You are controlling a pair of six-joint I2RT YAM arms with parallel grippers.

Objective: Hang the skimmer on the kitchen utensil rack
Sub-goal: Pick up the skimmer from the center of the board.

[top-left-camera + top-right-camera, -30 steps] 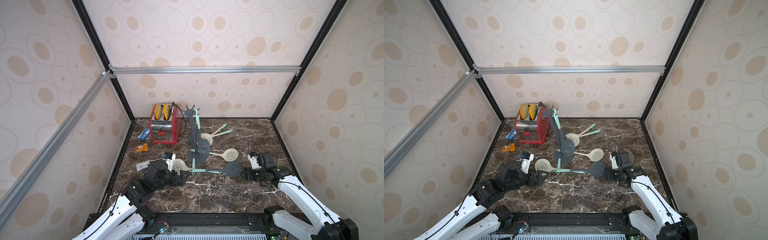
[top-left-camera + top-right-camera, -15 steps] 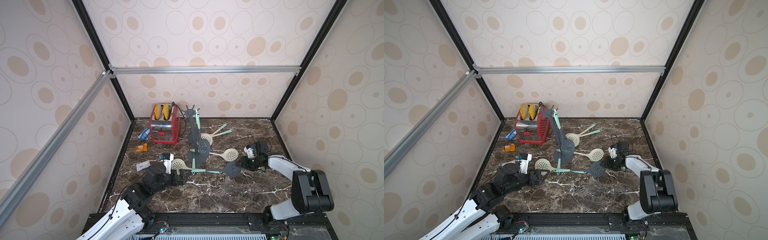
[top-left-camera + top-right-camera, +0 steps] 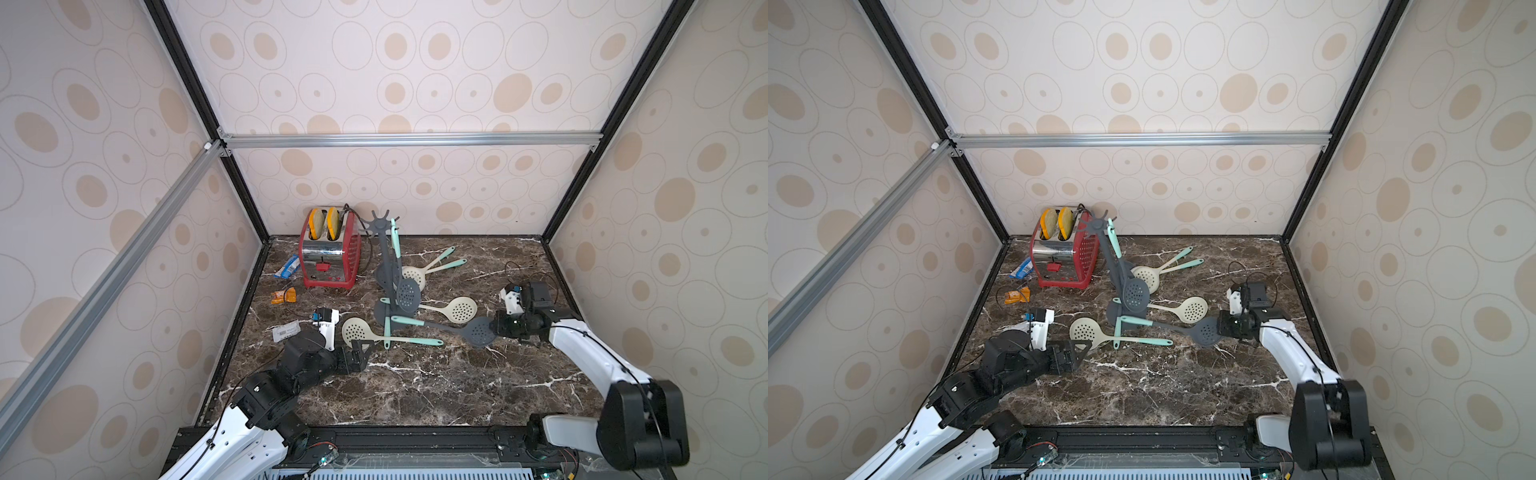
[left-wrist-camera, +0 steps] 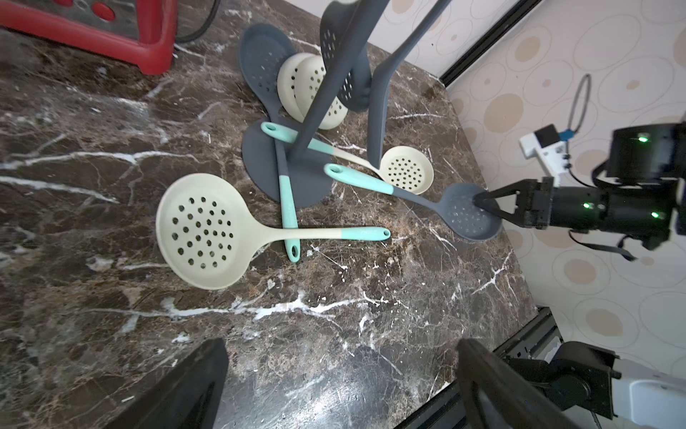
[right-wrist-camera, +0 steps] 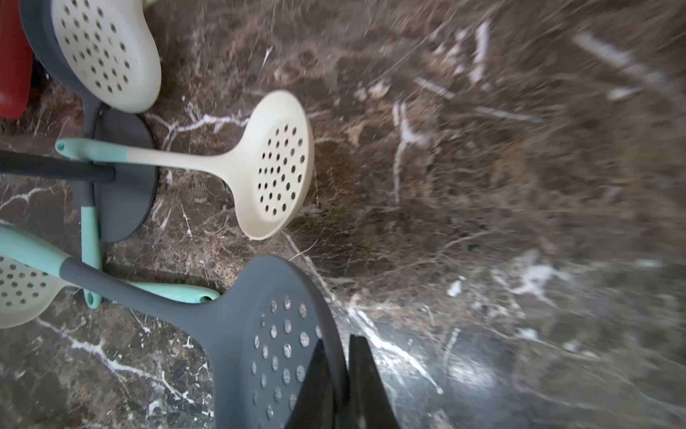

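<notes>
A dark grey skimmer (image 3: 480,331) (image 3: 1206,332) with a teal handle is held up off the marble, its handle reaching toward the rack's base. My right gripper (image 3: 496,326) (image 4: 482,202) (image 5: 339,356) is shut on the rim of its perforated bowl (image 5: 267,334). The kitchen utensil rack (image 3: 384,249) (image 3: 1106,257) stands mid-table, and another dark grey skimmer (image 3: 407,293) hangs from its crown of hooks. My left gripper (image 3: 359,347) (image 3: 1077,347) (image 4: 339,356) is open and holds nothing, raised well over the table beside a cream skimmer (image 3: 357,330) (image 4: 200,230).
More cream skimmers (image 3: 459,309) (image 3: 413,276) lie around the rack base (image 3: 384,309). A red toaster (image 3: 330,257) stands at the back left. Small wrappers (image 3: 288,266) (image 3: 284,296) (image 3: 286,331) lie by the left wall. The enclosure walls close in on both sides.
My right gripper has closed from open onto the dark grey skimmer's bowl rim. The left arm has shifted only slightly, and its gripper stays open.
</notes>
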